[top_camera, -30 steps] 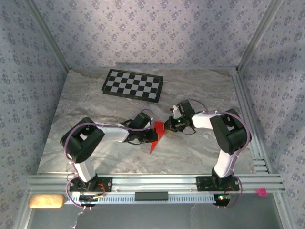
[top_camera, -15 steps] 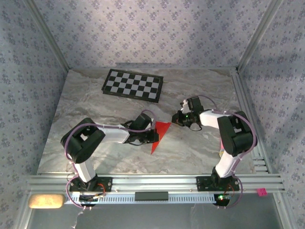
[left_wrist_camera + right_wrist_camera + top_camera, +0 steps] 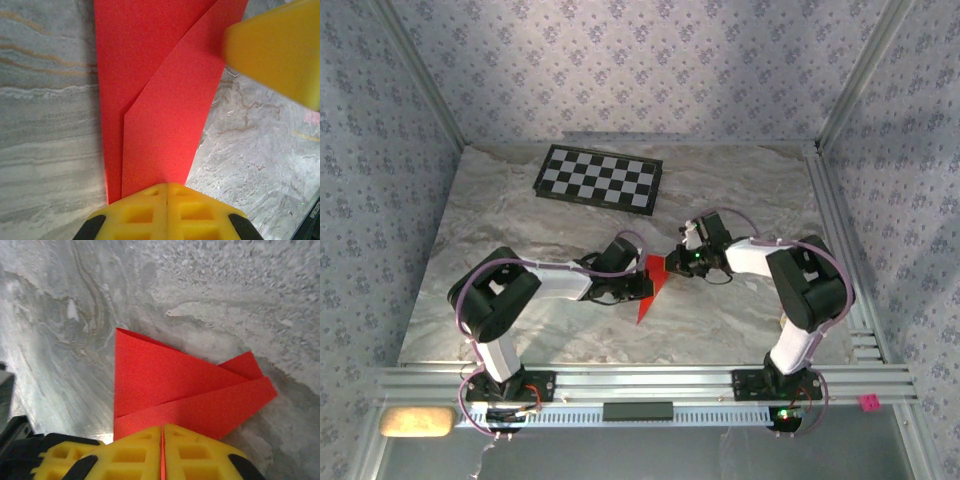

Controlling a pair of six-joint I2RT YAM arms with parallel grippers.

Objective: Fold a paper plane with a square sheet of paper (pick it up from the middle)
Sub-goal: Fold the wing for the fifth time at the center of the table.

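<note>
The square sheet of paper (image 3: pixel 651 287) is bright red and folded into a narrow pointed shape with overlapping flaps, lying on the marble table between the two arms. My left gripper (image 3: pixel 640 286) is shut, its yellow tips (image 3: pixel 167 189) pinching the paper's (image 3: pixel 160 100) near end. From the right, my right gripper (image 3: pixel 673 264) is slightly open at the paper's upper right edge. In the right wrist view, a thin red strip runs into the seam of my right gripper (image 3: pixel 162 430), and folded layers of the paper (image 3: pixel 170 385) fan out ahead. One right fingertip (image 3: pixel 277 50) overhangs the paper.
A black-and-white checkerboard (image 3: pixel 599 179) lies flat at the back of the table. An aluminium rail (image 3: pixel 845 250) runs along the right edge, and patterned walls enclose the table (image 3: pixel 490 230) on three sides.
Half a second ago my right gripper had drawn back to the right, off the paper. It has since returned to the paper's upper right edge. The left arm has stayed put.
</note>
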